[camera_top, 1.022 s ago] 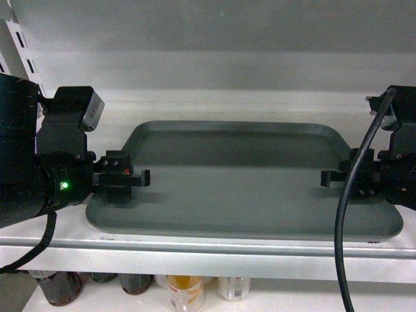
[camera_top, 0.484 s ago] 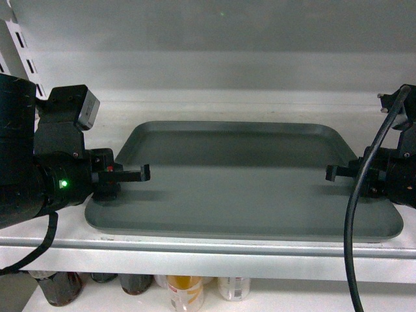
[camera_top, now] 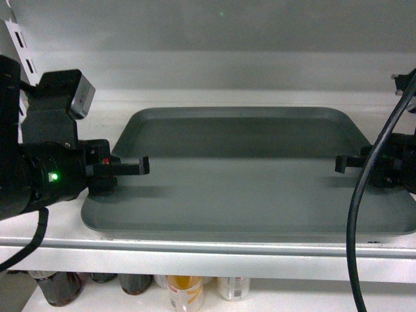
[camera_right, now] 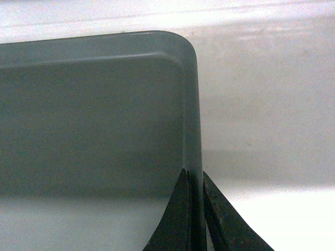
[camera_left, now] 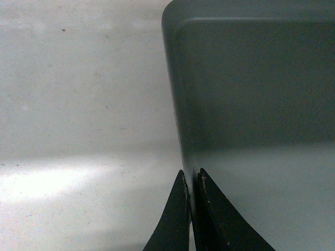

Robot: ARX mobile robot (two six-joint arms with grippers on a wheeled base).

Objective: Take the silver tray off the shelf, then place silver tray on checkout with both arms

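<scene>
Left gripper (camera_left: 191, 209) clamped on the left rim of the silver tray (camera_top: 247, 175); right gripper (camera_right: 196, 209) clamped on its right rim. Tray between both arms over the white shelf (camera_top: 195, 257), bottles (camera_top: 185, 289) below.

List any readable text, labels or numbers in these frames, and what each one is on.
No text can be read in any view.
The silver tray, the shelf and both grippers, left and right, carry no visible print.
The bottles below the shelf have labels, but they are cropped and too blurred to read.
</scene>
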